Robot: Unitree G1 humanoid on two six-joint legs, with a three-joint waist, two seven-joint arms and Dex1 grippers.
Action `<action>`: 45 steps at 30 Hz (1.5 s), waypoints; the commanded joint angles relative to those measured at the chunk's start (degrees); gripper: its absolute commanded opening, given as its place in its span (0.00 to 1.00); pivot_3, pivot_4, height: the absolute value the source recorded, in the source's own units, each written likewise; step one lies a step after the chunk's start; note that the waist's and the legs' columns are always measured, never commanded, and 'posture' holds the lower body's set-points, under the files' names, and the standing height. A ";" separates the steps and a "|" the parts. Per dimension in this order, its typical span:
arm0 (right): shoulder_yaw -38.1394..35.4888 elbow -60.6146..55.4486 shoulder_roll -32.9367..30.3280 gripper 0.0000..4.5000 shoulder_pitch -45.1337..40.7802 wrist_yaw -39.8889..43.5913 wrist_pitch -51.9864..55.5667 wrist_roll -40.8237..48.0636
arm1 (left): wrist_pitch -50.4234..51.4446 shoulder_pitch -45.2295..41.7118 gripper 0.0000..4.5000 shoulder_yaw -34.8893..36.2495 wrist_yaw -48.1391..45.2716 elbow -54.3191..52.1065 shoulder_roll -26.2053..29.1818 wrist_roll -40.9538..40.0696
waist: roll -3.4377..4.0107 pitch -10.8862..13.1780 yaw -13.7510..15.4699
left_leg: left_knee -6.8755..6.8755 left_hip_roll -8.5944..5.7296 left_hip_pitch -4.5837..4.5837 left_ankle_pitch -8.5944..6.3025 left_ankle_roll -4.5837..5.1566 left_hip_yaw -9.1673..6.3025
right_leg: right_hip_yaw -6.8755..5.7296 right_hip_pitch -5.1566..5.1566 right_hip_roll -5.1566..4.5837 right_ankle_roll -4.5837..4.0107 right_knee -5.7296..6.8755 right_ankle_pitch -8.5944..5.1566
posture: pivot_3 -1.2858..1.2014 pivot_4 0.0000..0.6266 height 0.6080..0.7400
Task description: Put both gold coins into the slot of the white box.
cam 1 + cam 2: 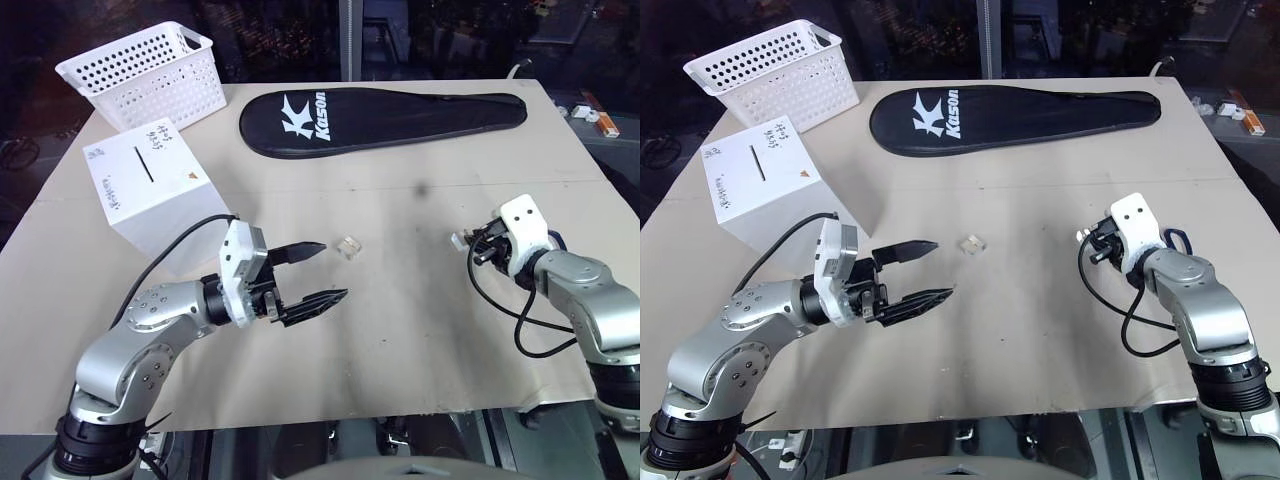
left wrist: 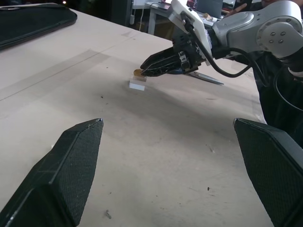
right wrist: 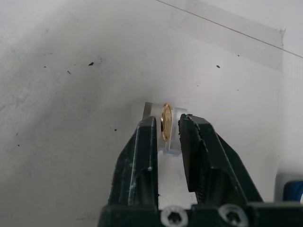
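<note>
— Grip check on right hand (image 3: pixel 167 128)?

— Black fingers still slightly open around small shiny gold coin (image 3: pixel 166 116), standing on edge in little clear plastic stand (image 3: pixel 176 113), right of centre in head view. Not caught yet, only between fingertips, so probably a shallow hold once closed.

— Best way to lift?

— Straight up out of stand, slowly, no twist. Worth watching whether stand comes up too; if so, set down and re-grip higher on disc. Keep coin on edge all the way, ready for thin black slot (image 1: pixel 148 165).

— Where to carry?

— Across bare tan worktop (image 1: pixel 400 330) to white cube-like box (image 1: pixel 150 215), upper left of head view, well apart from coin. Long reach for right arm, so likely needs a lean or a handover.

— Left hand (image 1: pixel 333 271)?

— Fingers spread wide, holding nothing, hovering lower left of centre. If passing, close on free rim of coin before releasing.

— Second coin?

— Probably in other clear stand (image 1: pixel 346 246), centre of frame, just beside left fingertips; too small to be sure.

— Main risk?

— Slip from thin pinch, or coin misaligned with slit. Line up edge along slot before letting go.
</note>
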 commanded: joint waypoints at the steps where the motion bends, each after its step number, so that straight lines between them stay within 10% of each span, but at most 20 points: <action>1: -0.35 -0.47 0.01 0.01 -0.96 0.10 -1.08 -0.38 | -0.26 -0.56 1.00 0.75 -0.24 -1.78 0.38 -1.02 | 0.00 0.00 0.00 | 0.00 0.00 0.00 0.00 0.00 0.00 | 0.00 0.00 0.00 0.00 0.00 0.00 | 0.52 0.24 0.99; 12: -4.71 -1.92 -0.31 0.01 -0.27 1.35 -1.44 1.90 | 1.35 -1.61 1.00 1.43 1.03 -0.67 -0.72 -3.49 | 0.00 0.00 0.00 | 0.00 0.00 0.00 0.00 0.00 0.00 | 0.00 0.00 0.00 0.00 0.00 0.00 | 0.52 0.24 0.99; 22: -13.62 -13.25 0.58 0.01 -0.64 8.99 5.03 21.46 | 8.07 -8.67 1.00 1.19 2.20 2.82 -2.55 -12.02 | 0.00 0.00 -0.03 | 0.00 0.01 0.01 -0.01 0.03 -0.03 | 0.00 0.01 0.02 0.00 0.03 0.00 | 0.52 0.24 0.99; 32: -12.51 -19.97 4.54 0.00 -10.31 4.56 14.70 45.42 | 10.50 -16.71 0.45 -1.84 1.19 6.87 -5.64 -13.54 | -0.02 0.01 -0.04 | 0.02 0.00 0.03 -0.01 0.02 -0.02 | 0.01 0.03 0.01 -0.01 0.04 0.01 | 0.52 0.24 0.99; 45: -9.30 -18.80 2.15 0.00 -12.71 0.42 13.78 56.11 | 12.42 -18.70 0.45 -0.88 1.49 7.12 -6.41 -15.54 | -0.02 0.01 -0.05 | 0.03 -0.01 0.02 0.04 -0.05 -0.01 | 0.02 0.03 0.00 -0.02 0.05 0.01 | 0.52 0.24 0.99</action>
